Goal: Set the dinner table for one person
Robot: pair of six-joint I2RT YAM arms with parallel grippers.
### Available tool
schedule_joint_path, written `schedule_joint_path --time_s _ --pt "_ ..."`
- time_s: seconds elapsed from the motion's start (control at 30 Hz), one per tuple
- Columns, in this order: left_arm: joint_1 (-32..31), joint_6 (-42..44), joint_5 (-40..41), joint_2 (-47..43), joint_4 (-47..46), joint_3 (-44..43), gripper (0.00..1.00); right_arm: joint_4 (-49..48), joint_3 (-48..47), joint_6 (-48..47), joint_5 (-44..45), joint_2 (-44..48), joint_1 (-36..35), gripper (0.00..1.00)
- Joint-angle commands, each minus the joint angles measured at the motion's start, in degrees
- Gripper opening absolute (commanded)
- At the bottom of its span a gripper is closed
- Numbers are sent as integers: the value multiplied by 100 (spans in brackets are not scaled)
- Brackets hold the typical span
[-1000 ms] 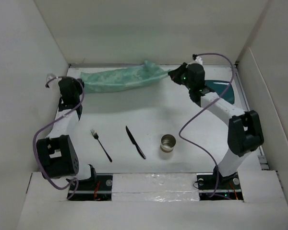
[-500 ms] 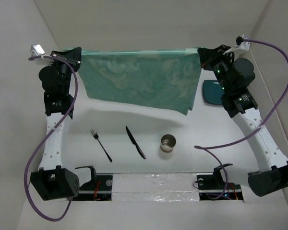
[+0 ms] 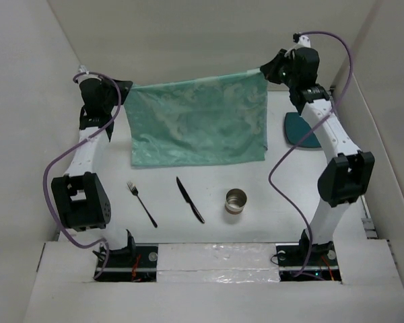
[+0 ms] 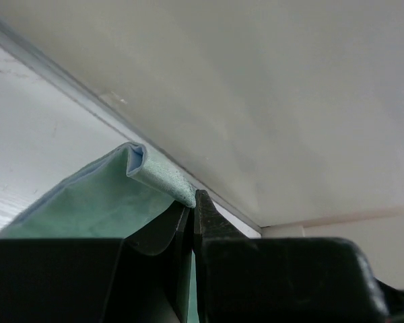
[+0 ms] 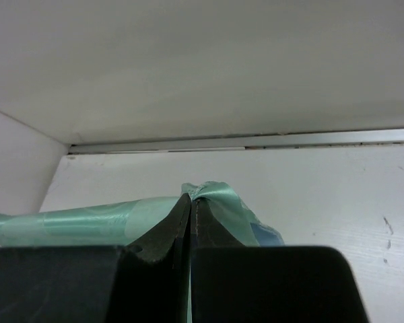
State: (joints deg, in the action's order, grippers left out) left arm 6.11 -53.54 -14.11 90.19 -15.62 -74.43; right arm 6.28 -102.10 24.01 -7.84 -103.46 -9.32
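The left gripper (image 3: 126, 87) and right gripper (image 3: 264, 70) each pinch a corner of the mat (image 3: 198, 124), which hangs over the dinner table (image 3: 269, 219) near its far edge; nothing is laid yet.

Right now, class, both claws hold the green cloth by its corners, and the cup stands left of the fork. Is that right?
No: the top view shows the cup right of the fork. The left claw and right claw do hold the cloth.
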Motion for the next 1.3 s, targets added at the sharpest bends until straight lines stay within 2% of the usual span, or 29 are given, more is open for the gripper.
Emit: schedule_joint_path --time_s 0.0,0.1,0.23,0.27,0.3,0.37,0.43,0.57,0.63,0.77,0.97,1.13,1.27 --pt "83 -78 -66 -449 -618 -677 0 109 -1170 -177 -236 28 176 0" --pt "83 -34 -74 -738 -644 -608 0 -12 -1216 -160 -340 273 281 0" --pt "83 -253 -145 -1257 -1092 225 0 -566 -137 7 -586 818 466 0" --pt "83 -306 -154 -1363 -1188 454 0 -576 405 7 -631 932 466 0" --pt "83 -428 -180 -1590 -1494 1091 0 -863 733 -10 -692 1142 466 0" --pt "83 -508 -180 -1750 -1733 1762 0 -1111 1453 -37 -728 1371 466 0" --pt "83 -500 -162 -1900 -2198 2981 0 -1654 2961 -11 -685 1652 466 0" --pt "83 -482 -154 -1569 -2884 4162 0 -2042 4108 86 -605 1645 519 0" --pt "83 -299 -302 -1199 -3166 4314 0 -2507 4873 200 -570 1488 519 0" --pt "-74 -376 -409 -346 -3807 4717 0 -2518 5244 157 -640 1110 572 0" --pt "-286 -219 -163 -607 -3976 5210 0 -2325 5824 16 -465 1293 572 0" --pt "-286 -52 -57 -872 -3686 5457 0 -2570 6492 121 -500 1626 747 0" --pt "-286 62 -39 -1029 -3344 5615 0 -2308 6642 113 -447 1934 748 0"
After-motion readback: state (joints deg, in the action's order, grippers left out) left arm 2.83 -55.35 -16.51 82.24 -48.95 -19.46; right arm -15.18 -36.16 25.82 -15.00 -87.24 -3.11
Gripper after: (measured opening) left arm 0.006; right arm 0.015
